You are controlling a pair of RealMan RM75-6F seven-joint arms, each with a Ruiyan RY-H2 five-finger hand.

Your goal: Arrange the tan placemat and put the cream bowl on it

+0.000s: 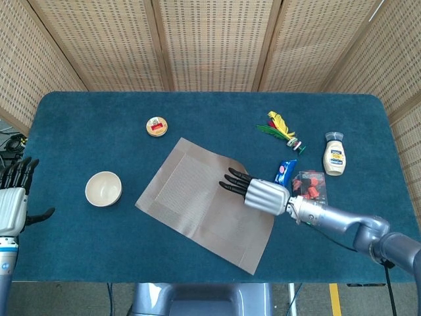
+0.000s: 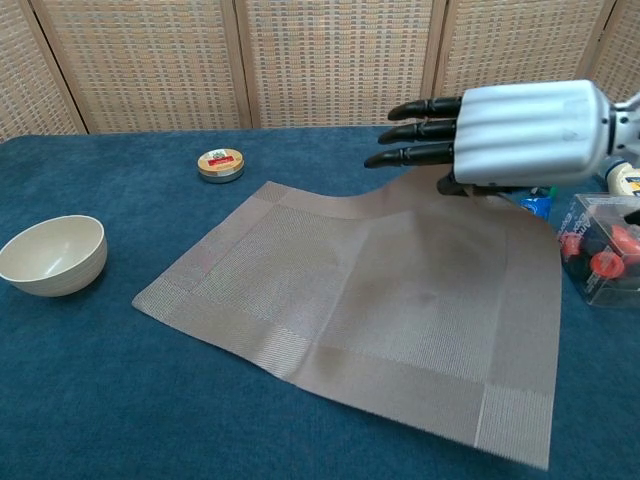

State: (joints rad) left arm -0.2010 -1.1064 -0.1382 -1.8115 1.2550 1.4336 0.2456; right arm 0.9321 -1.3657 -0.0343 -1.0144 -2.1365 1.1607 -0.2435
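1. The right robot hand (image 2: 520, 130) pinches the tan placemat (image 1: 207, 201) by its far edge, lifting that edge off the counter (image 1: 99, 125).
2. The cream bowl (image 1: 103, 188) sits empty, left of the placemat.
3. The left robot hand (image 1: 13, 197) hangs spread at the counter's left edge, holding nothing.

The right hand (image 2: 520, 135) hides the placemat's (image 2: 380, 300) far right corner.

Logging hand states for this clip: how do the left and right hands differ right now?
The right hand grips the tan placemat by its edge, lifting it; the left hand holds nothing. The right reaches over mid-table; the left sits off the table's left edge. Both have dark fingers.
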